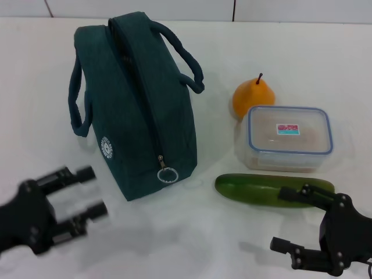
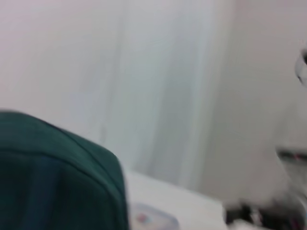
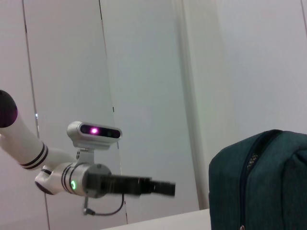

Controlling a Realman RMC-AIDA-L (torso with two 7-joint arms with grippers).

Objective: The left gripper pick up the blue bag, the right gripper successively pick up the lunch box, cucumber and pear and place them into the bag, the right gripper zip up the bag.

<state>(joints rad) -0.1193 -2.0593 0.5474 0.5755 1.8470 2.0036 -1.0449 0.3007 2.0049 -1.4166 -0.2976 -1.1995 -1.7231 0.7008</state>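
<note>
- The blue bag point(image 1: 136, 104) is stood upright on the white bench point(image 1: 192, 238), unzipped along its top, with the ring pull point(image 1: 167, 174) hanging at the end nearest the robot. That near end is left exposed, which is judged convenient for a later pull on the zip.
- Both loop handles point(image 1: 186, 55) are flopped outward on either side of the bag; nothing is hooked through them.
- The left pincer point(image 1: 87, 195) is held low, in front of the bag and off its left corner, its fingers point(image 1: 78, 174) apart with nothing between them. It is pointed toward the bag, which fits an approach for the pick-up; the bag is not yet touched.
- In the right wrist view the left pincer point(image 3: 160, 188) is seen level and clear of the bag point(image 3: 261, 184).
- The lunch box point(image 1: 289, 138) is set to the right of the bag, lid on and label up, well apart from it.
- The pear point(image 1: 253, 97) is stood just behind the lunch box, stem up, close against its far left corner; contact cannot be told.
- The cucumber point(image 1: 261, 190) is laid crosswise in front of the lunch box, to the right of the bag's near end.
- The right pincer point(image 1: 297, 218) is parked at the near edge, right of the bag, its fingers spread and empty; one finger overlaps the cucumber in view only.
- Judgement: the task is at its start, with all three items still outside the bag.
</note>
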